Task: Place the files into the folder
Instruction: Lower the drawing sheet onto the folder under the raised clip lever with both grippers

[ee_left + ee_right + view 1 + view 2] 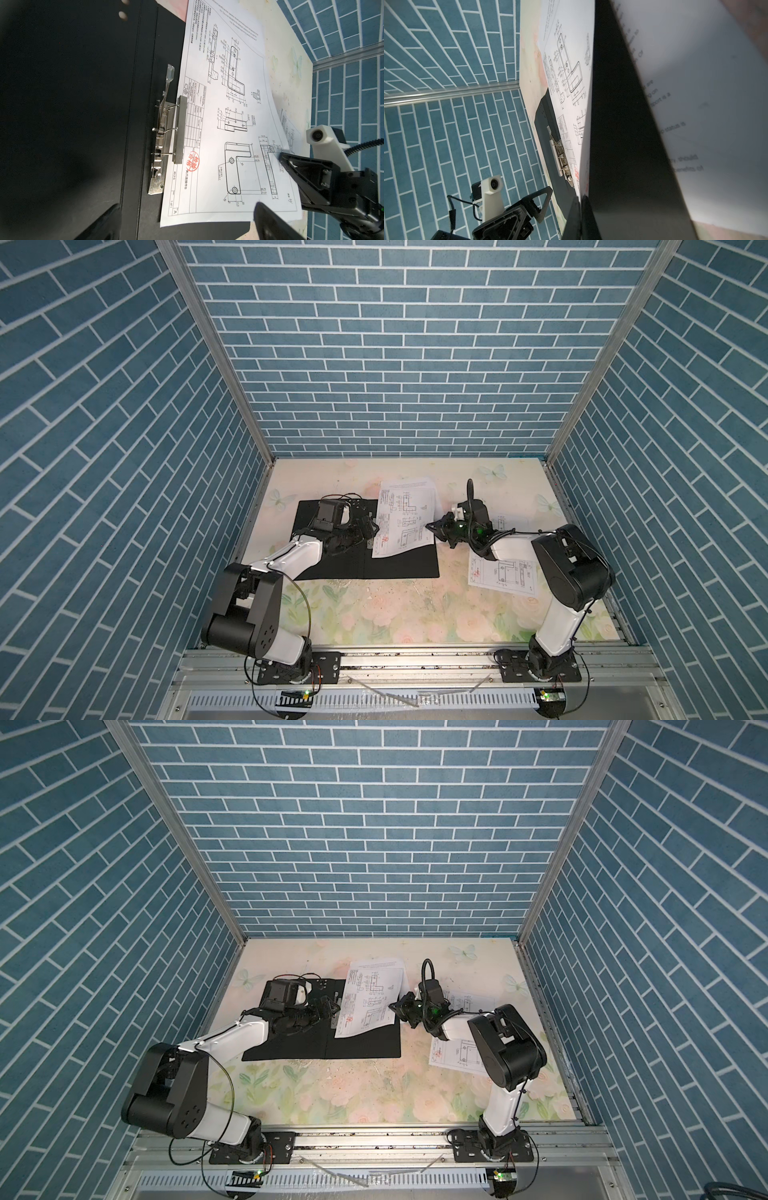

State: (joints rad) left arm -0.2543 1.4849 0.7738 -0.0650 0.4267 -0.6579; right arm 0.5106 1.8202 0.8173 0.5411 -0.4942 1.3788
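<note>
Near centre in a top view, the folder (395, 568) is seen lined in matt black. On its spine, the clip (178, 131) is shown in bright metal. The sheet (405, 522) over the folder is seen as thin, matt white paper.

The folder (399, 568) is black inside; the sheet (405, 518) is white with black line drawings and a red stamp. The desk (415, 614) shows pale flowers — the walls (395, 344), blue bricks with white lines.
</note>
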